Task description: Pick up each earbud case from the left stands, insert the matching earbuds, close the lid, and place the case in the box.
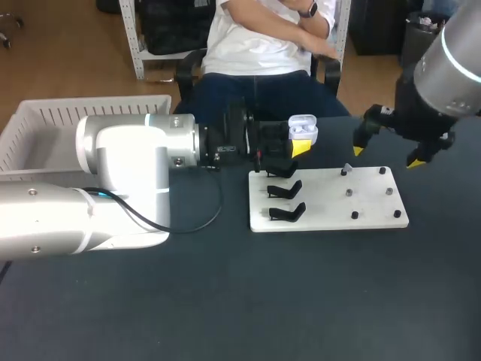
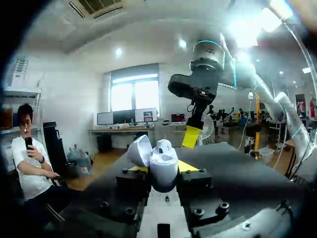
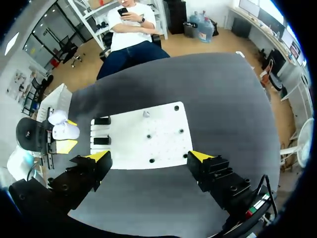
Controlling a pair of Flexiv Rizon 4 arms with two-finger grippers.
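Note:
My left gripper (image 1: 297,147) is shut on a white earbud case (image 1: 303,129), held above the far left corner of the white board (image 1: 328,201). In the left wrist view the case (image 2: 163,167) sits between the yellow tips with its lid (image 2: 140,150) swung open and one earbud (image 2: 164,145) sticking out of it. My right gripper (image 1: 386,156) hangs open and empty over the board's far right edge. In the right wrist view it (image 3: 149,156) is high above the board (image 3: 163,136). A small white earbud (image 3: 145,114) rests on a peg near the board's far edge.
Three black stands (image 1: 285,191) line the board's left side, all bare. Small dark pegs (image 1: 354,215) dot its right half. A white slatted box (image 1: 45,124) stands at the table's far left, partly behind my left arm.

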